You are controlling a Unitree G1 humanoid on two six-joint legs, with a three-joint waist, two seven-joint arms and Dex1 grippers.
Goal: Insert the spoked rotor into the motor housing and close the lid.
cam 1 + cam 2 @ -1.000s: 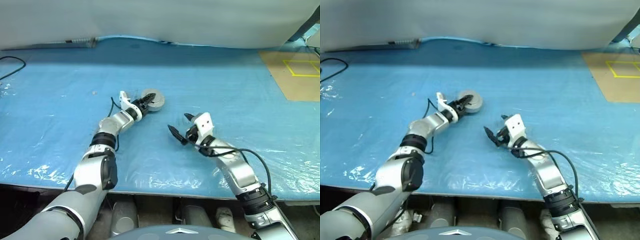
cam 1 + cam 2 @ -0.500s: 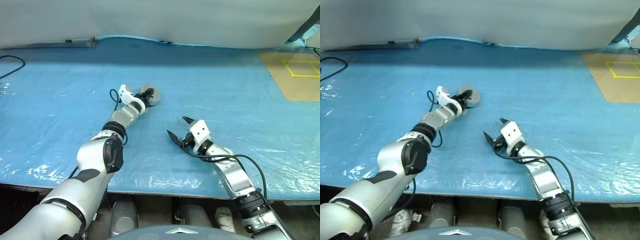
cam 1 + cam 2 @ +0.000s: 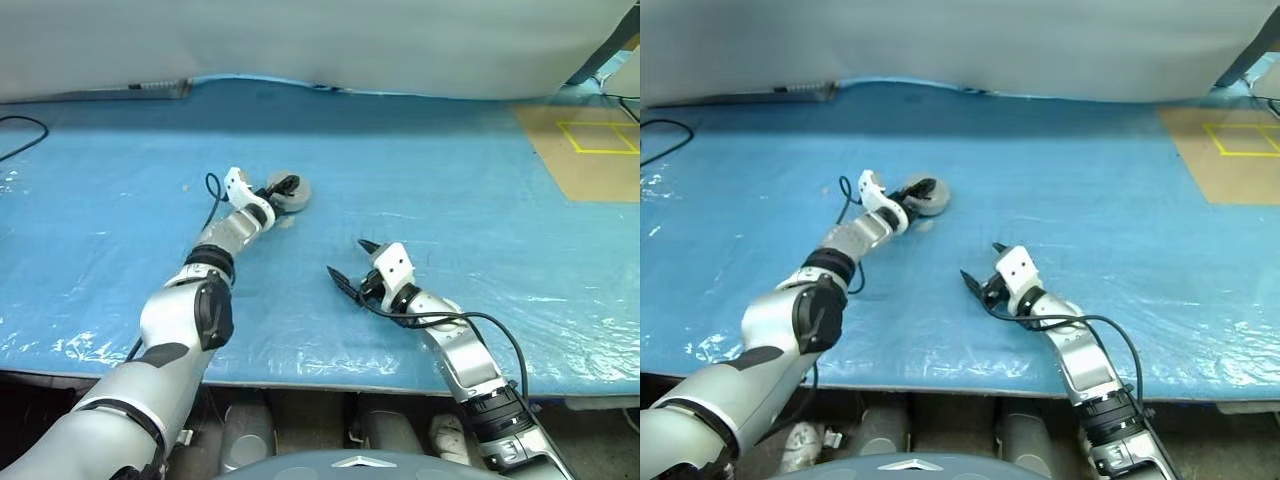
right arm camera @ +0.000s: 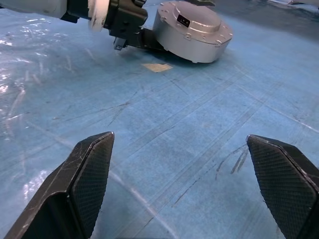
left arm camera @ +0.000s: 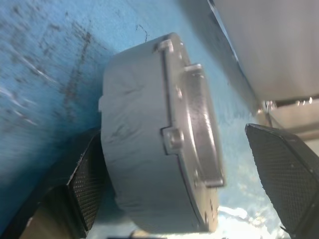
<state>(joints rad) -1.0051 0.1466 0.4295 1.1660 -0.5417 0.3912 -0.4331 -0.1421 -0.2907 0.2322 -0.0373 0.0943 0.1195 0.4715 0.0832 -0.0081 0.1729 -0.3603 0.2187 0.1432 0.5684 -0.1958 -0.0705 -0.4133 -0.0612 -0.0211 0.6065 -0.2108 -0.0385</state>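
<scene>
Two grippers work over a blue sheet-covered table [image 3: 470,180]. The left gripper [image 3: 284,190] reaches forward to the motor housing [image 3: 290,196], a short round grey unit that rests flat on the sheet near the table's middle. In the left wrist view, the housing [image 5: 149,144] appears as a thick grey drum with the lid [image 5: 197,134], a silver disc with notched tabs along its edge, seated on its top face. One black finger [image 5: 89,184] stands just beside the drum's side wall, while the other finger [image 5: 286,169] stands apart from the lid side, with blue sheet visible in the gap; the jaws are spread wider than the housing and do not clamp it. Whether the near finger touches the wall cannot be told. The spoked rotor cannot be made out. The right gripper [image 3: 352,264] hovers low over bare sheet, nearer the robot and to the right of the housing, well apart from it. Its two fingers are spread wide with nothing between them, as the right wrist view confirms, with one finger [image 4: 84,179] at each side of open sheet. A small pale scrap [image 4: 157,66] lies on the sheet just beside the housing. At the far right of the table lies a brown board [image 3: 585,150] marked with yellow lines, and a black cable [image 3: 25,135] curves at the far left edge.
</scene>
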